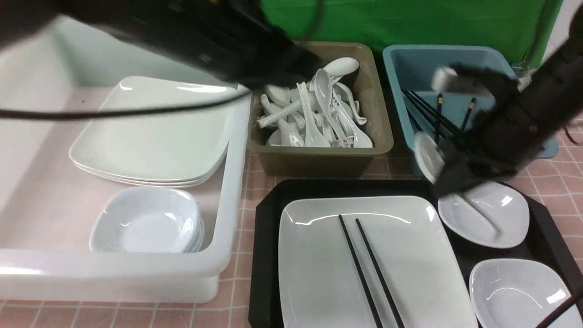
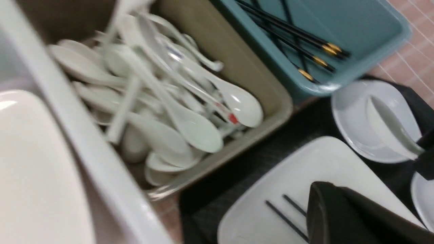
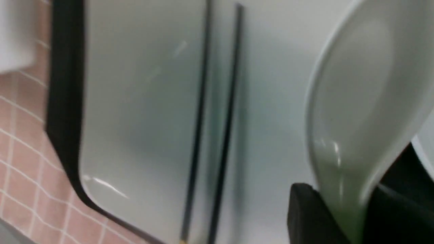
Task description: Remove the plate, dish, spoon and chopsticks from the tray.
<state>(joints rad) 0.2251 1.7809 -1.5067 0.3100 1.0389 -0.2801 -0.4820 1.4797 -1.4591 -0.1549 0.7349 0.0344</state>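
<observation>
The black tray carries the large white plate, and the black chopsticks lie side by side on that plate. To the plate's right sit two small white dishes, one farther back and one nearer. My right gripper is shut on the handle of the white spoon, which hangs above the farther dish with its bowl raised. My left gripper is shut and empty, high above the left side of the olive bin.
An olive bin piled with white spoons stands behind the tray. A blue bin with black chopsticks is to its right. A white tub on the left holds stacked plates and dishes.
</observation>
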